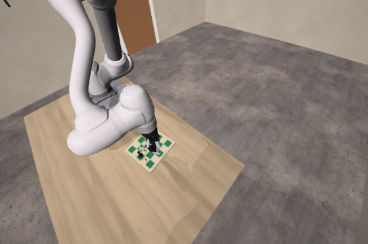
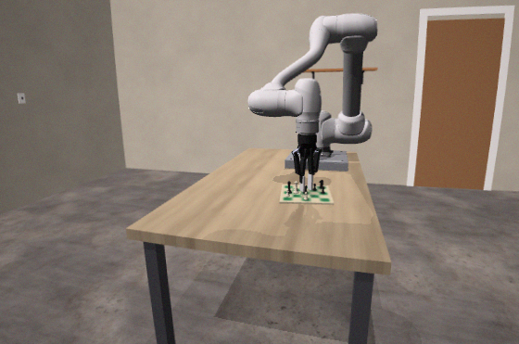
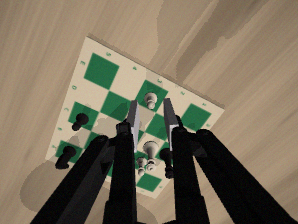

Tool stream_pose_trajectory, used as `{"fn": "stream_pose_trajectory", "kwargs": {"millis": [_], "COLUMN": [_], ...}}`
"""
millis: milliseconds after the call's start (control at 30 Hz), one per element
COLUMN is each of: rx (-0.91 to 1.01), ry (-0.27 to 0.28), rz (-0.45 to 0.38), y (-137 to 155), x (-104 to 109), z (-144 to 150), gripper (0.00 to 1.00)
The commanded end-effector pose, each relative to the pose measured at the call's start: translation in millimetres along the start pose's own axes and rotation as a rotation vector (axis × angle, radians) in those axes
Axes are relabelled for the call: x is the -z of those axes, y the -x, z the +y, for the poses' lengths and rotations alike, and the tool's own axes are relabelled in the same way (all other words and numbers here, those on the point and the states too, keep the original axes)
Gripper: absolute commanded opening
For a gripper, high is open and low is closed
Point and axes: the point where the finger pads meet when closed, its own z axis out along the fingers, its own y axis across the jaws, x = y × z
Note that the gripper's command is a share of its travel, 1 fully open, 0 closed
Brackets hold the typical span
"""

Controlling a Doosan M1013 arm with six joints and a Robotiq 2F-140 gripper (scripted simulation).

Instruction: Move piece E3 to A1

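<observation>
The small green and cream chessboard [image 1: 150,152] lies on the wooden table, and also shows in the exterior view [image 2: 306,195] and the wrist view [image 3: 135,125]. My gripper [image 3: 151,109] [image 1: 154,146] hangs straight down over the board's middle [image 2: 306,183]. Its fingers stand a narrow gap apart, with nothing clamped between them. A white pawn [image 3: 150,100] shows in the gap just past the fingertips, standing upright on the board. More white pieces [image 3: 148,149] stand under the fingers. Black pieces [image 3: 81,120] [image 3: 66,156] stand upright on the left side. The square labels are too small to read.
The arm's grey base plate [image 2: 320,160] sits behind the board at the table's far end. The arm's bulky elbow [image 1: 112,122] hangs over the table, to the left of the board.
</observation>
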Motion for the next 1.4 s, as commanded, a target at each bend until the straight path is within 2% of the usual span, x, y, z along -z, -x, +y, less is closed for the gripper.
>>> {"fn": "stream_pose_trajectory", "kwargs": {"millis": [0, 467, 833, 1367], "rx": [0.0, 0.0, 0.0, 0.0], "ry": [0.0, 0.0, 0.0, 0.0], "rz": [0.0, 0.0, 0.0, 0.0], "y": [0.0, 0.0, 0.0, 0.0], "x": [0.1, -12.6, -31.2, -33.1], "z": [0.0, 0.0, 0.0, 0.0], "gripper": [0.2, 0.2, 0.2, 0.2]}}
